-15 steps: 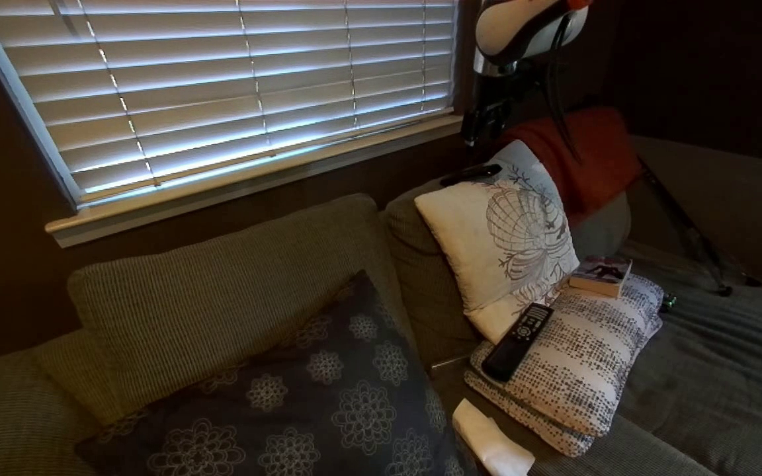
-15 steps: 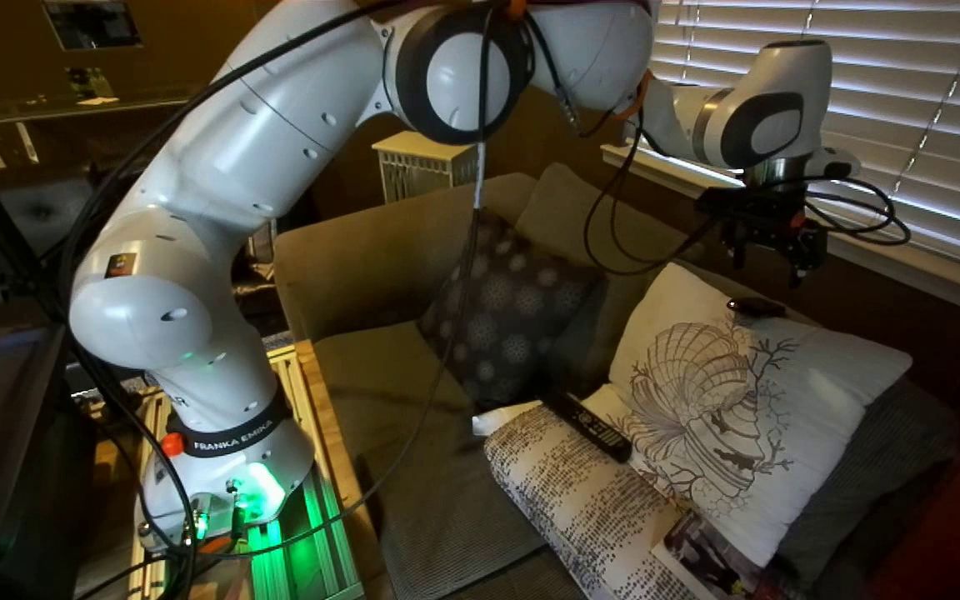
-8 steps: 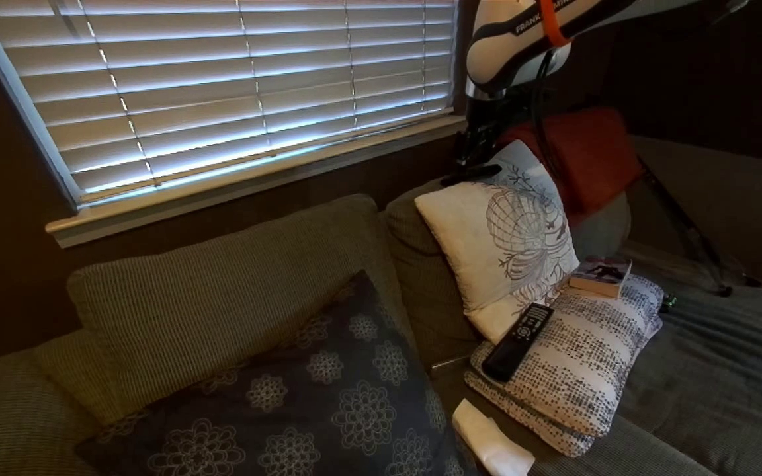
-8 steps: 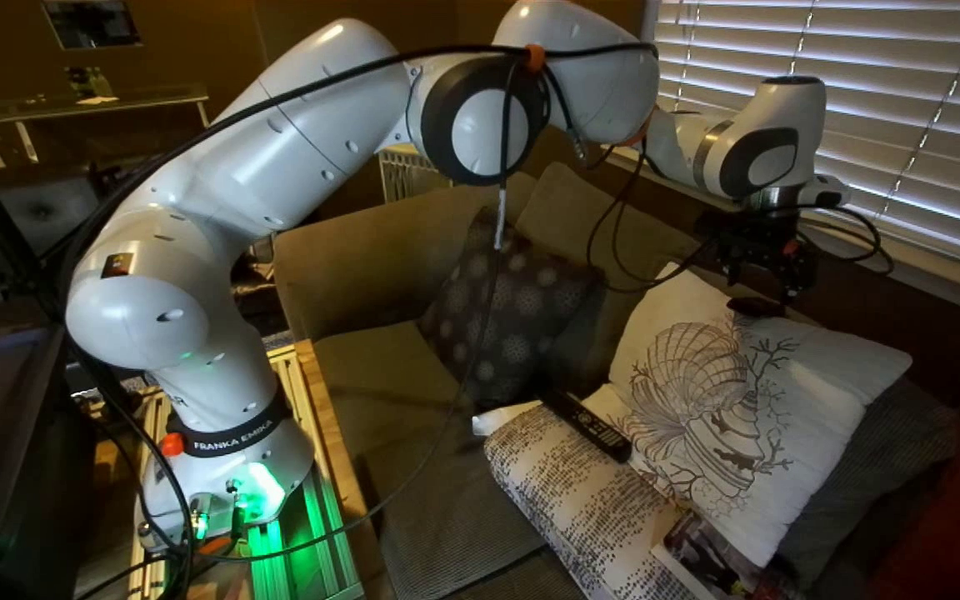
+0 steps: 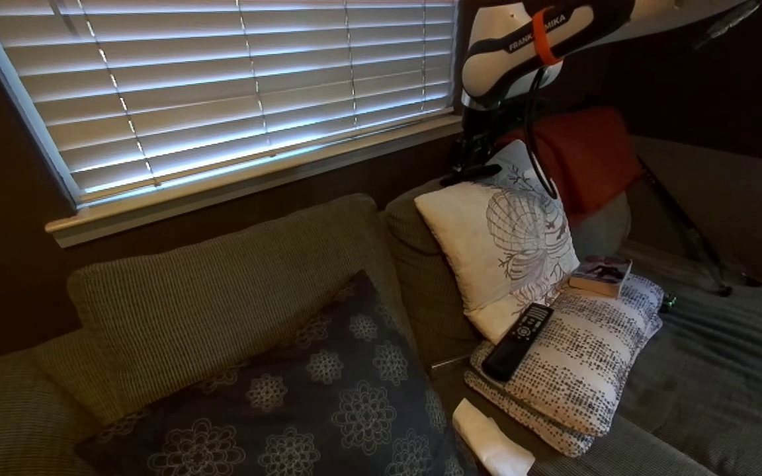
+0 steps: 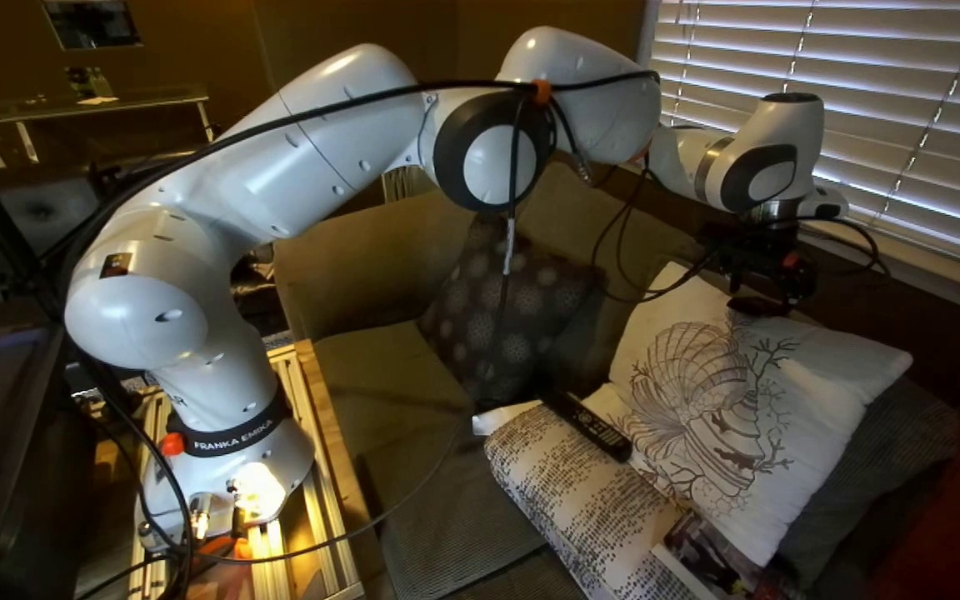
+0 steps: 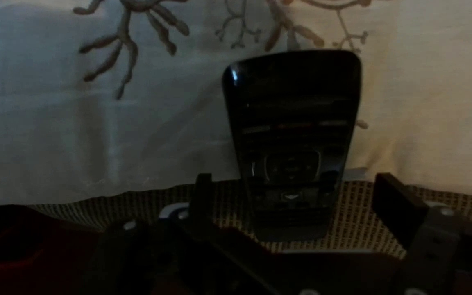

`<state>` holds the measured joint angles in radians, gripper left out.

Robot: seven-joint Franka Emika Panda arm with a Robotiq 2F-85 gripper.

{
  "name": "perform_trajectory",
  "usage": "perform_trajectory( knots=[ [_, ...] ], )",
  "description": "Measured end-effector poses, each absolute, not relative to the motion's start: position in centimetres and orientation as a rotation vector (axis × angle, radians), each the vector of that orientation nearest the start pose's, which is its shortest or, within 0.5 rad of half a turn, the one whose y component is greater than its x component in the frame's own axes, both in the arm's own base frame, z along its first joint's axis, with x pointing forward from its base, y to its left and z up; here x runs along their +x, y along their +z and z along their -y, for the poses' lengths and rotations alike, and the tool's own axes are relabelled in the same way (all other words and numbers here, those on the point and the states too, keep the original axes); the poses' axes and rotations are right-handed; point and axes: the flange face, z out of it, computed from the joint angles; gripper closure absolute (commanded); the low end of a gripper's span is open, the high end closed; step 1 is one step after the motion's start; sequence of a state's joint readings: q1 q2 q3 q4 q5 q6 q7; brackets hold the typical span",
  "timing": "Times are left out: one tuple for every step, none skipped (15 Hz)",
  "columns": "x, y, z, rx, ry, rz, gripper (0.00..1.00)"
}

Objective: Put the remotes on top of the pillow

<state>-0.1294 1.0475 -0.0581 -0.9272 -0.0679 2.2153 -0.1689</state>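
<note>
The sofa back (image 5: 427,284) is the yielding floor for what I judge to be the present step, a pick-up, so come down lightly. The white shell pillow (image 6: 751,408) leans against it; keep that soft top edge out of the grip. The banded grey-and-cream pillow (image 5: 579,377), the goal, lies lower, with a book (image 5: 600,276) at one end (best left undisturbed) and the lower remote (image 5: 517,342) already on it. The upper remote (image 7: 293,164) lies across the shell pillow's top edge and the sofa back. Flanking its narrow-looking end in the wrist view are the fingers (image 7: 400,207), spread apart and holding nothing, with roughly even gaps; whether they reach deep enough is too dim to tell. Lower them squarely, draw them in on the casing rather than cloth, and lift clear before swinging across.
</note>
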Motion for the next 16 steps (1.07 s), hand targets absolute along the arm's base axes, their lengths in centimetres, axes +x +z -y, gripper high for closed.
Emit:
perform_trajectory(
  knots=[
    [80.1,26.0,13.3,-3.265,-0.361,0.085,0.01],
    [80.2,25.7,13.2,-3.264,-0.362,0.087,0.26],
    [80.3,25.4,13.1,-3.263,-0.36,0.088,0.27],
    [80.3,25.2,13.1,-3.262,-0.36,0.089,0.33],
    [80.4,25.0,13.0,-3.261,-0.362,0.09,0.42],
    [80.5,24.9,13.0,-3.261,-0.364,0.091,0.48],
    [80.5,24.9,13.0,-3.261,-0.367,0.091,0.57],
    [80.6,24.9,13.0,-3.261,-0.371,0.091,0.62],
    [80.6,25.0,13.0,-3.261,-0.375,0.091,0.65],
    [80.7,25.1,13.0,-3.261,-0.379,0.091,0.65],
    [80.7,25.2,13.0,-3.261,-0.382,0.091,0.65],
    [80.7,25.3,13.0,-3.261,-0.387,0.092,0.65],
    [80.8,25.4,12.9,-3.261,-0.392,0.094,0.65],
    [80.8,25.5,12.8,-3.261,-0.398,0.095,0.65],
    [80.9,25.6,12.8,-3.261,-0.404,0.097,0.65],
    [80.9,25.8,12.7,-3.26,-0.412,0.099,0.65]
  ],
)
